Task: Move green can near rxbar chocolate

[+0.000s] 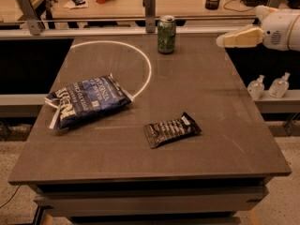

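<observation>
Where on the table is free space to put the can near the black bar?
Free: the table right of the rxbar chocolate up to the edge, and the middle between it and the green can. Crowded: the left, where the blue chip bag lies. The pincer hangs at the back right edge, right of the can.

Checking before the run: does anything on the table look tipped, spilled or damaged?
Nothing stands out. The small green aluminium can stands upright at the far edge; the flat black snack-bar wrapper and crumpled blue chip bag lie flat, nothing spilled. The cream hand hovers right of the can.
</observation>
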Motion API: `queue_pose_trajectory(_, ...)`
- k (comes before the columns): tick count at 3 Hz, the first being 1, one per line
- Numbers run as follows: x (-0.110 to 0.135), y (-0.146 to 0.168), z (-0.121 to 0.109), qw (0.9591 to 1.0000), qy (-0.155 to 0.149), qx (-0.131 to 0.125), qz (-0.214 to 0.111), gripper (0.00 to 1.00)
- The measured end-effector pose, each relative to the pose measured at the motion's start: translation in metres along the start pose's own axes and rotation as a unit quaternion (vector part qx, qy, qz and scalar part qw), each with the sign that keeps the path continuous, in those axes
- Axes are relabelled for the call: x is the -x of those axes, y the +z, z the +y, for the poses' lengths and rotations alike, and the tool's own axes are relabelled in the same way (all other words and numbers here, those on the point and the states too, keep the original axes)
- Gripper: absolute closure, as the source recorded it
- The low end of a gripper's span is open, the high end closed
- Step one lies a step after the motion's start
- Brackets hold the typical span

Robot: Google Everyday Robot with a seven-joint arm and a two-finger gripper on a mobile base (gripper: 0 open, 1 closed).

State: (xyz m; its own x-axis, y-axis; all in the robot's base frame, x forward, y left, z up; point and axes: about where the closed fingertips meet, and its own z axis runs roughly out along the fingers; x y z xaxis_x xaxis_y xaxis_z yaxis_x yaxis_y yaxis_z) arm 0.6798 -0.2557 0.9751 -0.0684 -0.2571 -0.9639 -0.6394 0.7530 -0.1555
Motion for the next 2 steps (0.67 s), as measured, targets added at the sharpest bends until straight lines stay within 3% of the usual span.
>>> queue_pose_trajectory(1,0.0022,0.0331,-0.0142,0.9996,0.004,0.011,-0.025,0.0)
queue_pose_trajectory(2,0.0013,0.0407,-0.0144,0.9995,0.005,0.014,-0.026,0.0)
